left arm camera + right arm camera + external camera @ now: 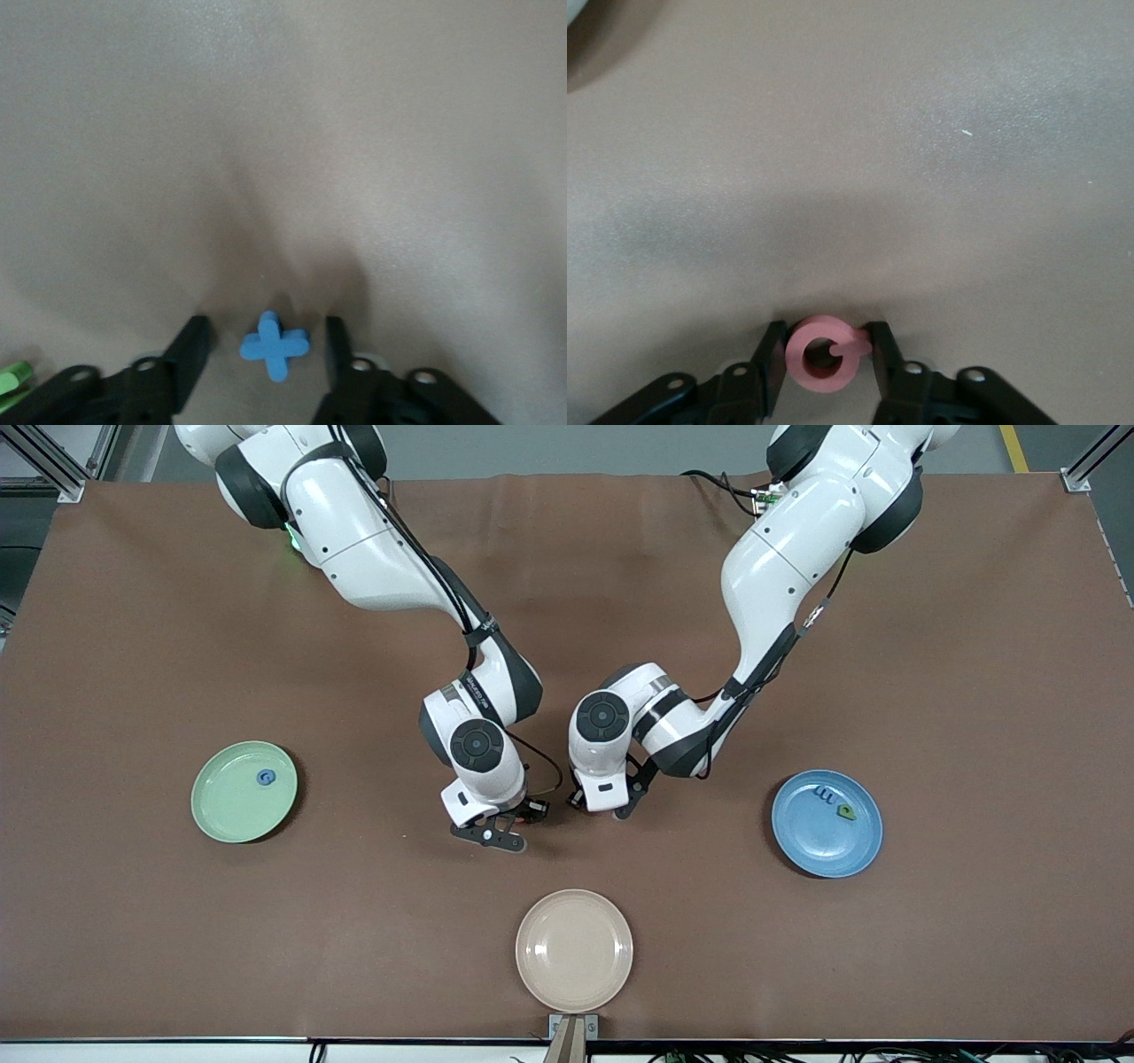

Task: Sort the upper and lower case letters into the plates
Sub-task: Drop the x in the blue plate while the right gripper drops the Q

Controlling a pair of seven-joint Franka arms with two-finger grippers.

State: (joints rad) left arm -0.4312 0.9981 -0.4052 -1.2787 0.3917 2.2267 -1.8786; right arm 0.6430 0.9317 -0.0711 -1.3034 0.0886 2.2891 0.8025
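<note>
Right wrist view showed the right gripper [826, 352] closing around a pink letter [822, 354], a ring with a short tail, its fingers pressing on the ring's outer edge, low over the table [850, 159]. In the left wrist view the left gripper [268, 347] stood spread wide with a small blue letter [274, 343], shaped like a cross, lying on the table between its fingers and touching neither. A bit of green [11, 381] showed at that view's edge; what it was I could not tell.

From the front, both grippers worked near the middle of the table, between the green plate [232, 808] toward the right arm's end and the blue plate [819, 841] toward the left arm's end. The green plate held one blue letter [266, 778]; the blue plate held a dark blue letter [824, 794] and a green one [847, 811]. The beige plate [574, 950] sat nearest the front camera.

The letters looked like thin foam or light plastic: nearly weightless, somewhat soft, unlikely to break, but easy to nudge aside. The cross would probably best be pinched across two opposite arms, the fingers squeezing gently
</note>
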